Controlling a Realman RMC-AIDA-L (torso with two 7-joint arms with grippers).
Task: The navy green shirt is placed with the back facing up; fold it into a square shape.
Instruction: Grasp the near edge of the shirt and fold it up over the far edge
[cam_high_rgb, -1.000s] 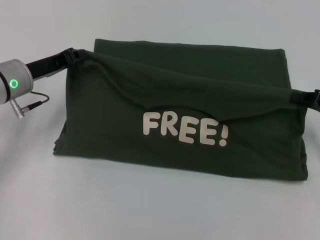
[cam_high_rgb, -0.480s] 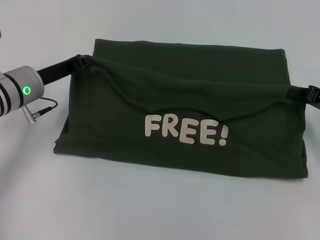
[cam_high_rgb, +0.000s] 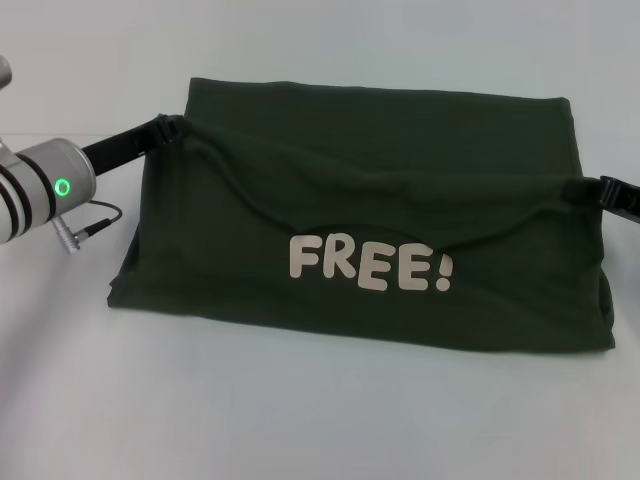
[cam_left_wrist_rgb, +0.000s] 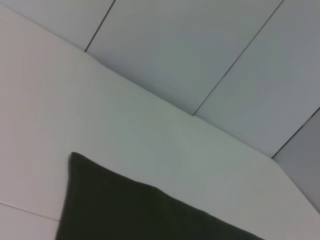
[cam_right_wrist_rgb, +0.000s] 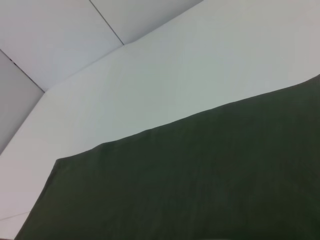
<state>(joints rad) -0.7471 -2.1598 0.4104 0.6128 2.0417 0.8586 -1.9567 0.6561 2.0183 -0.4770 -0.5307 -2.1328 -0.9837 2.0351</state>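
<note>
Shirt (cam_high_rgb: 370, 220), dark olive-green, lies mid-bench (cam_high_rgb: 300, 420), partly folded: a front layer bearing white "FREE!" lettering (cam_high_rgb: 372, 265) is drawn over the plain layer behind it. Left pincer (cam_high_rgb: 165, 128) is clamped on the fold's upper corner at 10 o'clock of the shirt. Right pincer (cam_high_rgb: 598, 190) is clamped on the opposite corner at 3 o'clock. The edge between them sags at centre. Both wrist views show only dark fabric on the pale bench and the panelled wall (cam_left_wrist_rgb: 200, 50).
</note>
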